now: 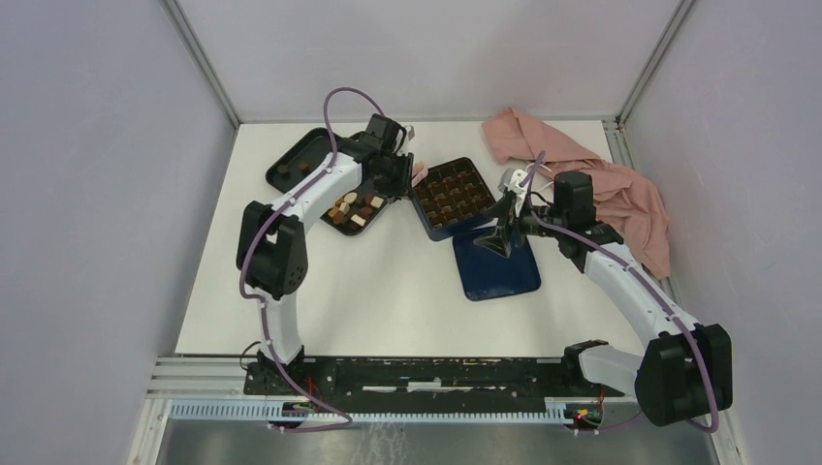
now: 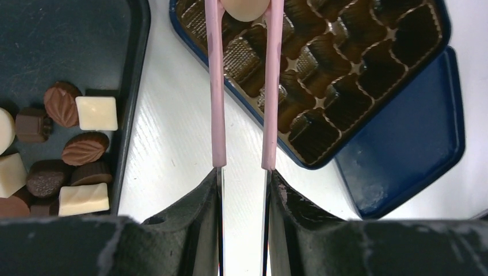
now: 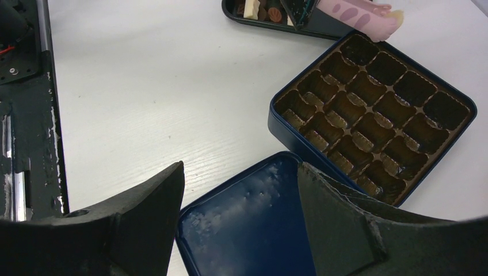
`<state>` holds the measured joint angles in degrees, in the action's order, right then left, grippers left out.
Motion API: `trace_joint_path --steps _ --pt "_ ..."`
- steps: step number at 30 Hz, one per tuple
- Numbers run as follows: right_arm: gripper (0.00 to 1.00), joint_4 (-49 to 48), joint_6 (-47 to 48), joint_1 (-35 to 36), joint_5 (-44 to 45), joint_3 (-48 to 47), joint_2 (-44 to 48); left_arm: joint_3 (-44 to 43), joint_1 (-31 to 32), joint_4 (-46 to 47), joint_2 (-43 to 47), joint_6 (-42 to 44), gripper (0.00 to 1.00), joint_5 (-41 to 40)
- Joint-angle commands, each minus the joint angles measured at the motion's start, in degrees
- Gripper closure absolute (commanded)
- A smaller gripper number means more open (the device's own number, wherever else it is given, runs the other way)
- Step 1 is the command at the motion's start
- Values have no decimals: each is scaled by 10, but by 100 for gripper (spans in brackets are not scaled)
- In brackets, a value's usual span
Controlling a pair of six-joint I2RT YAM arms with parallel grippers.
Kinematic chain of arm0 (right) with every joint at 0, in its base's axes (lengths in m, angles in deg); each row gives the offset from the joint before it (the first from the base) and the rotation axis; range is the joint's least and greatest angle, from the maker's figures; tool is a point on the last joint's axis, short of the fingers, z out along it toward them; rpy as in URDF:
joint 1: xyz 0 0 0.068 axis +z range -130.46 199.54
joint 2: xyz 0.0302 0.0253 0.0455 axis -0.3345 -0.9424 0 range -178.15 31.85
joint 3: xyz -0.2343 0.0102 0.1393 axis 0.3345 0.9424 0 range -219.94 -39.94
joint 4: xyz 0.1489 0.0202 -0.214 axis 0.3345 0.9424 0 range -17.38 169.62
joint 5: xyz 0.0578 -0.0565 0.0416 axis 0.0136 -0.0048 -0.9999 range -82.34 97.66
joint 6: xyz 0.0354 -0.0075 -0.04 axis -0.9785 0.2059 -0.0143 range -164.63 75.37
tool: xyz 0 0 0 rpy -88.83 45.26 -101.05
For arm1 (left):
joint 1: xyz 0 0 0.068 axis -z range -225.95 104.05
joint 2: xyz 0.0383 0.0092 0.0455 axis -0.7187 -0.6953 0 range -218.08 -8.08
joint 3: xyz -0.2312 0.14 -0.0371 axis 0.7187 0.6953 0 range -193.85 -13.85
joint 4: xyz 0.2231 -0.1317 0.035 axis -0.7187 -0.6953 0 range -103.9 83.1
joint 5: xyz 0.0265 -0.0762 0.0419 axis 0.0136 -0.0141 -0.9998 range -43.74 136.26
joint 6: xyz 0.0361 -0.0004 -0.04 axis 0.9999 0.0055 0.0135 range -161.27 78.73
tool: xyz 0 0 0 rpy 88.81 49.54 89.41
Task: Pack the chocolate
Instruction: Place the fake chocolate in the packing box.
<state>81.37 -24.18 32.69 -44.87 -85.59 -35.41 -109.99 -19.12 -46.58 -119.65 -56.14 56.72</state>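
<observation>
Nearest the arm bases, just on the near side of the dark blue box, its lid lies flat on the desk, touching or slipped slightly under the box's near corner. The right pincer hangs over that lid with its jaws spread wide and nothing between them.

The box sits open. Every compartment of its brown liner that shows looks empty. The few cells under the pink fingers are hidden, so I cannot tell about those.

At the box's left corner the left pincer reaches in over the rim. Its long pink fingers stand narrow and nip a round cream-white piece at their very tips, above the outer cells. It is held clear of the liner.

Left of the box, a strip of bare desk away, stands the black tray. The rest of the chocolates lie loose in it: dark, light brown and white, square, oval and leaf-shaped.

Beyond the box to its right, a pink cloth is bunched against the far corner.

By my judgement the packing has barely begun: one piece is about to go in, and nearly the whole tray is left to carry across.
</observation>
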Motion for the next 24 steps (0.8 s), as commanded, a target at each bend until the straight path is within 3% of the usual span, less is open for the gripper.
trace_joint_path --steps 1,16,24 --pt "23 -7 7 4 2 -23 -3 -35 3 -18 -9 -4 97 -35" --pt "22 -6 9 4 2 -23 -7 -49 9 -34 -33 2 90 -30" --pt "22 -3 10 3 1 -25 -8 -55 10 -44 -39 4 76 -40"
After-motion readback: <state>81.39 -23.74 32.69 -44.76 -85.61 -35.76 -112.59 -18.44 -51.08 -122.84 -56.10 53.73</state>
